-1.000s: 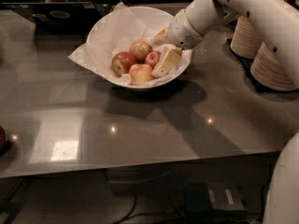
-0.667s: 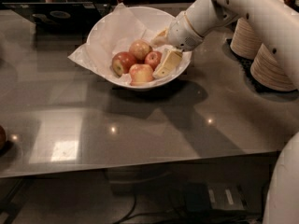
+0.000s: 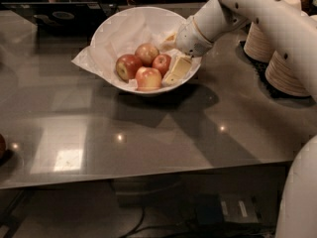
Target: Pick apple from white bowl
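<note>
Overhead, lamps glinted as small bright spots on the glossy grey table [image 3: 148, 143], and the room beyond its far edge lay dark. One white bowl [image 3: 148, 8], lined with crumpled paper [image 3: 88, 61], sat toward the far side. It held four apples: the apple [image 3: 161, 63], small and bright red, lay right of centre, with a darker red one [image 3: 128, 66] to its left and two paler ones [image 3: 147, 53] [image 3: 148, 78] far and near. Inside the bowl's right side sat the gripper [image 3: 173, 53], jaws spread and grasping nothing, one finger [image 3: 178, 70] just beside the apple. Two stacks of beige plates [image 3: 290, 68] stood at the right.
</note>
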